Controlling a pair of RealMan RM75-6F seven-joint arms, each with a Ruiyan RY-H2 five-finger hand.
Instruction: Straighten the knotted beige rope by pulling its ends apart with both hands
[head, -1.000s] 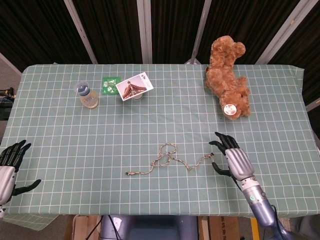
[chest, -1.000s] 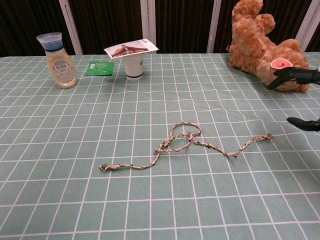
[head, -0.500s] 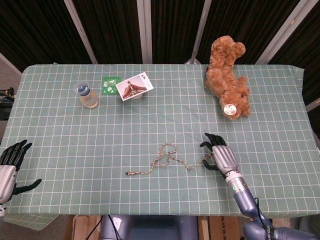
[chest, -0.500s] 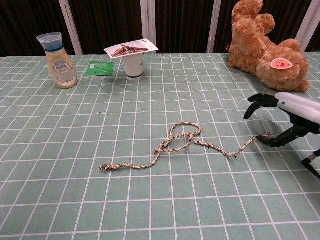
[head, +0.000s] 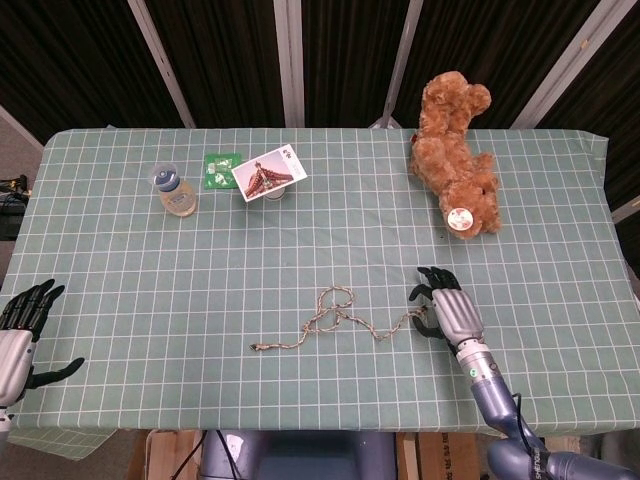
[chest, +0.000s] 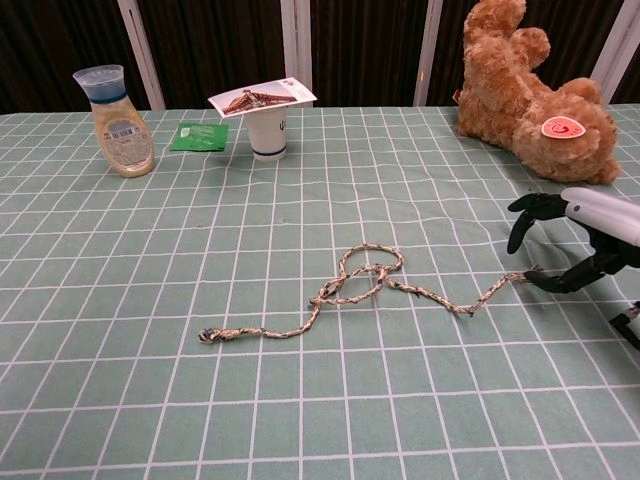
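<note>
The beige rope (head: 335, 312) (chest: 365, 277) lies slack on the green checked tablecloth. A loose knot loops at its middle, and its left end (chest: 210, 336) lies free. My right hand (head: 447, 308) (chest: 585, 238) hovers at the rope's right end (chest: 533, 273). Its fingers arch above that end while the thumb tip reaches it from the right. I see no pinch on the rope. My left hand (head: 20, 328) shows only in the head view, over the table's front left corner, with its fingers spread and nothing in them.
A brown teddy bear (head: 455, 150) (chest: 530, 90) lies at the back right. At the back left stand a bottle (head: 175, 190) (chest: 115, 120) and a white cup with a picture card on top (head: 268, 175) (chest: 265, 115). A green packet (head: 220, 168) (chest: 200, 135) lies between them.
My right hand has come in from the right to the rope's right end and curled its fingers over it. The rope and my left hand have not moved.
</note>
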